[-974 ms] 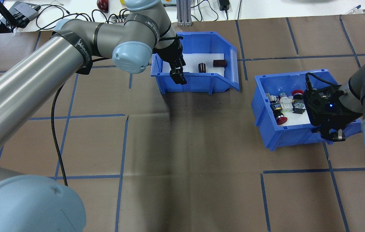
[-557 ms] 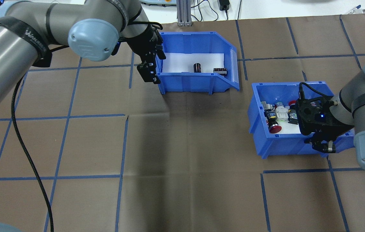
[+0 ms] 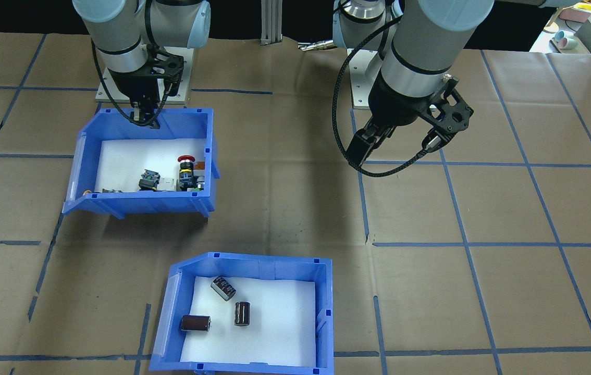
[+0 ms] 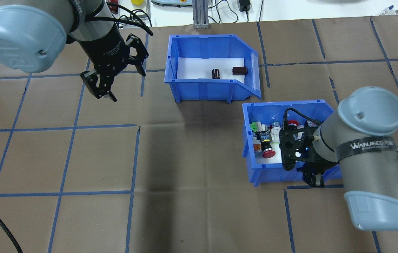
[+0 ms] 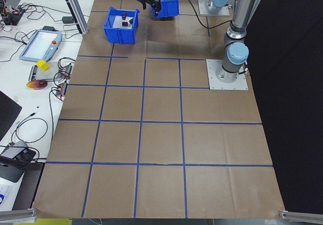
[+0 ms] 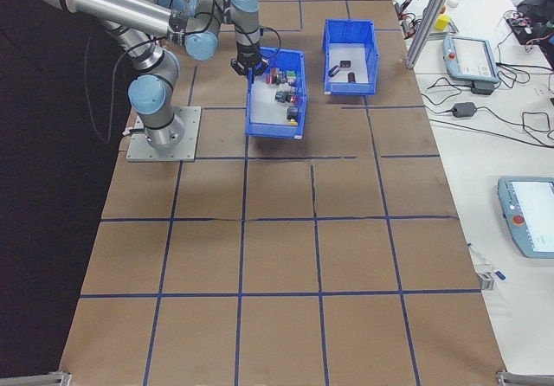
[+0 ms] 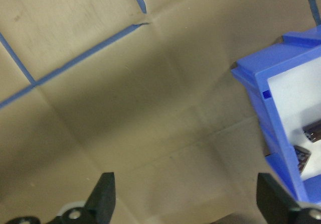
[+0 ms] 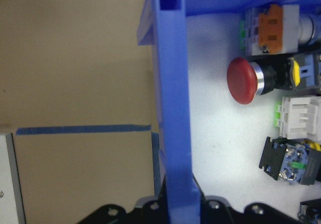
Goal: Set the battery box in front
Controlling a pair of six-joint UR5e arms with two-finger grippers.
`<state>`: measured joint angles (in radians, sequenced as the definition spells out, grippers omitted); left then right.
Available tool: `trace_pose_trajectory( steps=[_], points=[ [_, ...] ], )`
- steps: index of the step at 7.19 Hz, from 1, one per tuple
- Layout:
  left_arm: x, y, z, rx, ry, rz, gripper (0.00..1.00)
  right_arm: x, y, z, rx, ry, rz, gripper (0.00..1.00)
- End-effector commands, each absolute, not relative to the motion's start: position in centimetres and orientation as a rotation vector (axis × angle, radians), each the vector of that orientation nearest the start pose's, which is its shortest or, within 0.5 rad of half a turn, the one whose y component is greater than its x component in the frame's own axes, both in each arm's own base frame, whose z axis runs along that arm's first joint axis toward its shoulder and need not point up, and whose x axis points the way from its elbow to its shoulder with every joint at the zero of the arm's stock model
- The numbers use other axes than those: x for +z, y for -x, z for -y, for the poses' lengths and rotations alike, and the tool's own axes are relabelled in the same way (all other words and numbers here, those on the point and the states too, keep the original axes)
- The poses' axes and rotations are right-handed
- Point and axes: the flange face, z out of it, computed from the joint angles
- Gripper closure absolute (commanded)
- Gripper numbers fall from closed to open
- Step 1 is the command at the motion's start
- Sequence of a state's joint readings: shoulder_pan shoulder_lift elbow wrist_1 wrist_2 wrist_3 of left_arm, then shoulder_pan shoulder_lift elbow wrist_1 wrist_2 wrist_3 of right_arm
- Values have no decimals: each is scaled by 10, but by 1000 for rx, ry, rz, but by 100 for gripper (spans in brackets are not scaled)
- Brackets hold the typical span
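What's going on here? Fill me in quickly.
The left gripper hangs open over the bare table, beside the battery box and holding nothing. That box sits at the far side from the robot, with three dark cells inside. The right gripper is shut on the wall of the switch box, which stands closer to the robot than the battery box.
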<state>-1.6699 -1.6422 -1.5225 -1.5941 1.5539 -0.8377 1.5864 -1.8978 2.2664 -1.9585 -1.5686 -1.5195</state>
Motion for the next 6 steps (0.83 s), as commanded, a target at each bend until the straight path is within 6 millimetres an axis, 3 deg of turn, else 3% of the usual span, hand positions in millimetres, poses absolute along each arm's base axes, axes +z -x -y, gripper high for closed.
trace_pose_trajectory(
  steps=[1, 2, 4, 5, 6],
  points=[
    [492, 155, 463, 21, 595, -3044, 1, 329, -196, 304, -83, 2215, -2296, 92],
    [497, 141, 453, 54, 360, -3081, 1, 328, -219, 295, -122, 2222, -2300, 92],
    [518, 139, 438, -14, -204, -3101, 1, 311, -259, 292, -147, 2277, -2327, 92],
    [536, 139, 420, -79, -290, -3088, 1, 304, -284, 288, -186, 2299, -2309, 92],
    [550, 140, 401, -116, -224, -3089, 1, 297, -301, 290, -174, 2308, -2309, 92]
  ],
)
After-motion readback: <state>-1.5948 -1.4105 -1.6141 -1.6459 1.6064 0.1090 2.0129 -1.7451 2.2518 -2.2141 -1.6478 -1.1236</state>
